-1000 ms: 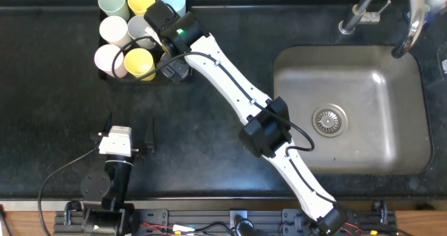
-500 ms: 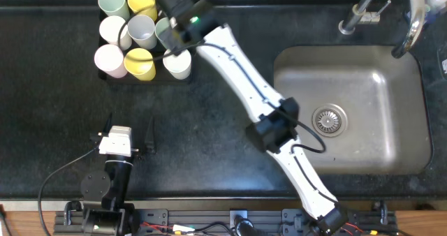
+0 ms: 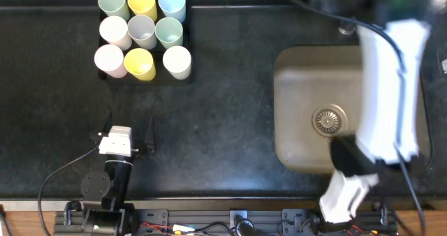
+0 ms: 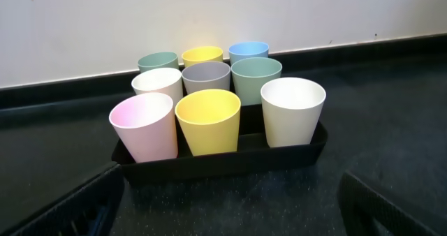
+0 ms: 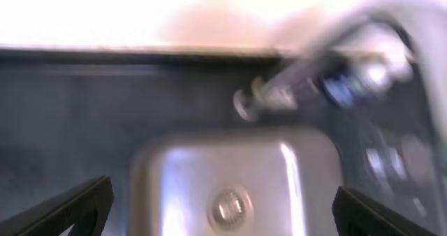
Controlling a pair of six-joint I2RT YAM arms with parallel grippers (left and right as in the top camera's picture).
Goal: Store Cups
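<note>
Saw nine cups [image 4: 206, 75] standing upright in three rows of three inside a black tray [image 4: 216, 167], straight ahead of the left gripper [image 4: 230, 177] and well apart from it. Counted a pink cup [image 4: 143, 128], a yellow cup [image 4: 207, 122] and a white cup [image 4: 292, 112] in the row nearest that gripper. Found its fingers spread wide, low over the dark worktop [image 3: 230, 110], with nothing between them. Found the right gripper [image 5: 222, 190] lifted high over the sink [image 5: 174, 187], far off from the tray. Saw its fingers wide apart too, holding nothing. Spotted the drain [image 5: 229, 208] below it and a blurry tap [image 5: 293, 89] just beyond.
</note>
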